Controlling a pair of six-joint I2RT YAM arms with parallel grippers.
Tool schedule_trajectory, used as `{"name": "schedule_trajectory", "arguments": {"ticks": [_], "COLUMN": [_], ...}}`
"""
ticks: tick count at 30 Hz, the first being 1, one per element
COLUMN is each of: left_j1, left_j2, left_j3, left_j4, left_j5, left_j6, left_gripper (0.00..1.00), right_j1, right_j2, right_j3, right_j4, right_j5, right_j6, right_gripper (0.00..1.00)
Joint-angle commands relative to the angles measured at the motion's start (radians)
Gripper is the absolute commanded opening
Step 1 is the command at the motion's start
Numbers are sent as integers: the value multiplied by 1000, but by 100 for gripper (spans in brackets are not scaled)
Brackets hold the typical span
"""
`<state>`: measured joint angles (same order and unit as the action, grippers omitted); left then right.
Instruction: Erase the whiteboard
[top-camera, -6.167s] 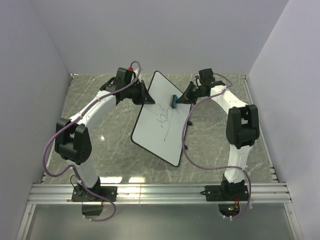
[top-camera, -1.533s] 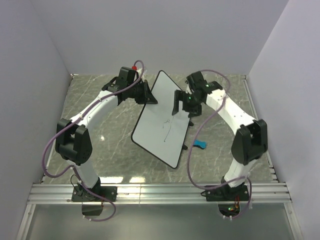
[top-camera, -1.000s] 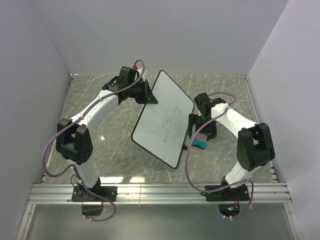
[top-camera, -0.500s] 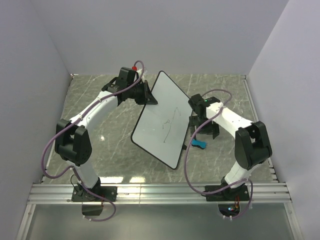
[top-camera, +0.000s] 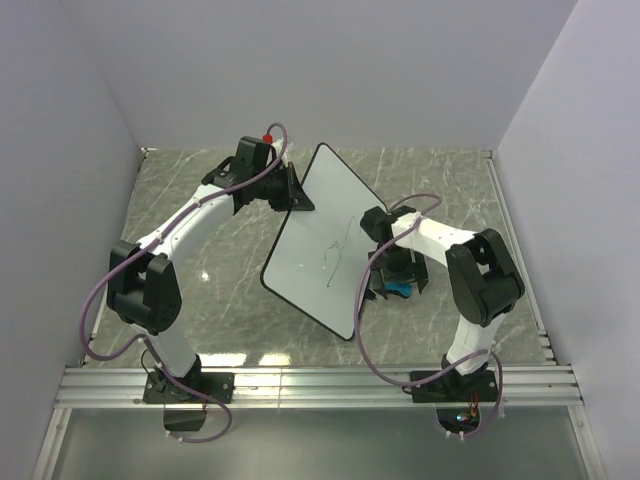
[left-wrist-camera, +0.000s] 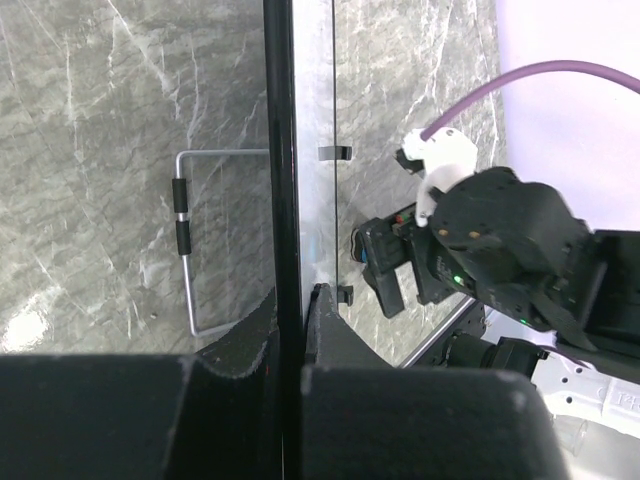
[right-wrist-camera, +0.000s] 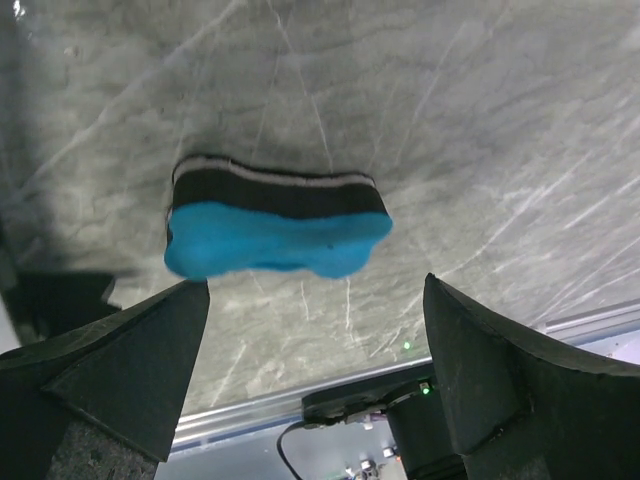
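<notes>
The whiteboard (top-camera: 318, 245) stands tilted on its lower edge, with thin black scribbles (top-camera: 335, 250) near its middle. My left gripper (top-camera: 297, 197) is shut on its upper left rim. The left wrist view shows the black rim (left-wrist-camera: 283, 150) edge-on, pinched between both fingers (left-wrist-camera: 325, 320). A blue eraser (top-camera: 401, 289) with a black felt layer lies on the marble table right of the board. My right gripper (top-camera: 397, 274) hangs low over it. In the right wrist view the eraser (right-wrist-camera: 275, 230) lies just beyond the open fingertips (right-wrist-camera: 185, 310), untouched.
A wire stand (left-wrist-camera: 185, 240) lies on the table behind the board. The right arm (left-wrist-camera: 500, 250) sits close to the board's right face. A metal rail (top-camera: 320, 380) runs along the near edge, and grey walls close in both sides.
The right gripper, which earlier held the eraser against the board, let it drop to the table, then swung down and in over it. The scribbles are fainter. The left arm held still.
</notes>
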<state>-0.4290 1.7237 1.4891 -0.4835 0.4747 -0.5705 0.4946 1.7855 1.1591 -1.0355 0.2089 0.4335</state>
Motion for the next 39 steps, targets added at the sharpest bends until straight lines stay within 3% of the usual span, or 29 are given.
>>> {"name": "schedule_trajectory", "arguments": {"ticks": [1,16,25,27,33,39], "left_j1": [-85,-85,-85,-85,-86,-88], "left_j2": [68,85,100,103,106,76], "left_j3": [-90,-69,-47,-43,-35,-58], "left_j4": [-175,-201,-224,-225,-231,-227], "left_j5": [-157,-180,-203,-200,-188,-197], "left_j6": [245,247,250,248,245,245], "left_gripper": [0,0,0,0,0,0], "right_j1": [-5,-126,-105,-103,-105,-105], "right_j2": [34,140,-24,-40,-11,25], "right_j3": [24,160,10,-4,-6,-19], "right_j4": [34,57,135,141,166,187], "right_j5": [34,12,-238,-235,-210,-183], "right_j6": [25,-47,-10,-9,-7,5], "right_gripper": [94,93,87,82,51,48]}}
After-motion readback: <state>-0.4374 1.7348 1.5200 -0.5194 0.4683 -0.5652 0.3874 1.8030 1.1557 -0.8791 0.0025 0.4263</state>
